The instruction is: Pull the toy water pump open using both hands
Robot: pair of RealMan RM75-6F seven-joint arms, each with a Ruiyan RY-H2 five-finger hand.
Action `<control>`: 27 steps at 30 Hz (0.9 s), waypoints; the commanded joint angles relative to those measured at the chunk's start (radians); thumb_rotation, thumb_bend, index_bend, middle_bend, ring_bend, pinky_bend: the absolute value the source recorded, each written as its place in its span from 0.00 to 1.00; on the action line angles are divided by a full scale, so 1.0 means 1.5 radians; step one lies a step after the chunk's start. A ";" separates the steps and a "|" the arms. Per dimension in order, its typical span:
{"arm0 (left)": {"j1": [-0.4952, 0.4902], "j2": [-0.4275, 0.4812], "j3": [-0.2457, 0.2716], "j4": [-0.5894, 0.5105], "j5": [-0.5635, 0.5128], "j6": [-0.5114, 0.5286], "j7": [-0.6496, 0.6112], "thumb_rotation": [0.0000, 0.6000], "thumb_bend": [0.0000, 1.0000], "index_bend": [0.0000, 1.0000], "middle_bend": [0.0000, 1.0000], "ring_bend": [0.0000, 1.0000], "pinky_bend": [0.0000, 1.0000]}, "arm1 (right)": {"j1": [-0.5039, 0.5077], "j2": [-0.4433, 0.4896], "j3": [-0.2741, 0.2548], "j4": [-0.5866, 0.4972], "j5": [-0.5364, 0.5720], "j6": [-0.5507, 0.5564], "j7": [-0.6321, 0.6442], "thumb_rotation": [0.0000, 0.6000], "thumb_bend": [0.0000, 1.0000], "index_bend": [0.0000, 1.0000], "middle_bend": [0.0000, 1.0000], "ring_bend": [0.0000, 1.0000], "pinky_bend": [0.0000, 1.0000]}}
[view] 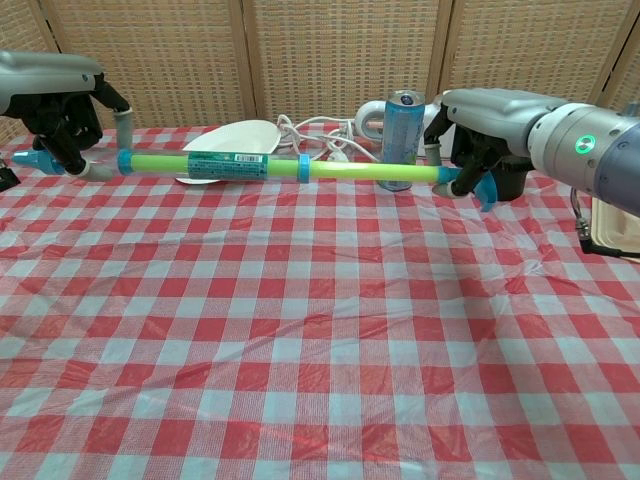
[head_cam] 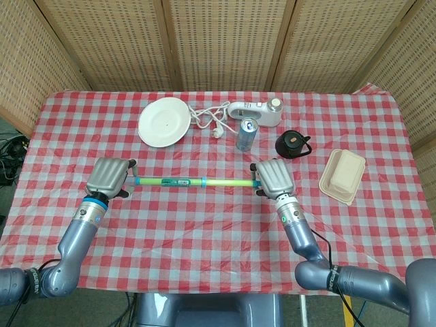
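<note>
Left robot hand: clenched round the nozzle end of the toy water pump; right robot hand: clenched round the plunger handle. Pump held level above the checked surface, mid-table, rod drawn out. Soda can at 12 o'clock of the right robot hand; risk: pulling further may slip a grip or knock it

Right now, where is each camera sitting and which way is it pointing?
Head view: high above, looking down at the table; both forearms show, left hand and right hand gripping the toy pump.
Chest view: low at table height, facing the screen; hands only.
Both share the pump, hands, can and plate.
</note>
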 commanded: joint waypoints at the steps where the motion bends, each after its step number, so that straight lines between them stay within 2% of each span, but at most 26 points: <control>1: 0.010 0.005 0.008 0.001 0.006 0.002 -0.010 1.00 0.41 0.67 0.83 0.75 0.65 | 0.000 0.003 0.000 0.003 -0.001 0.002 -0.001 1.00 0.52 0.84 1.00 1.00 0.53; 13: 0.059 0.027 0.039 0.036 0.046 -0.008 -0.066 1.00 0.41 0.67 0.83 0.75 0.65 | -0.011 0.025 -0.004 0.008 0.009 0.013 -0.002 1.00 0.52 0.84 1.00 1.00 0.53; 27: 0.097 0.052 0.054 0.050 0.088 -0.015 -0.105 1.00 0.42 0.67 0.83 0.75 0.65 | -0.017 0.047 0.001 -0.003 0.027 0.025 -0.010 1.00 0.52 0.84 1.00 1.00 0.53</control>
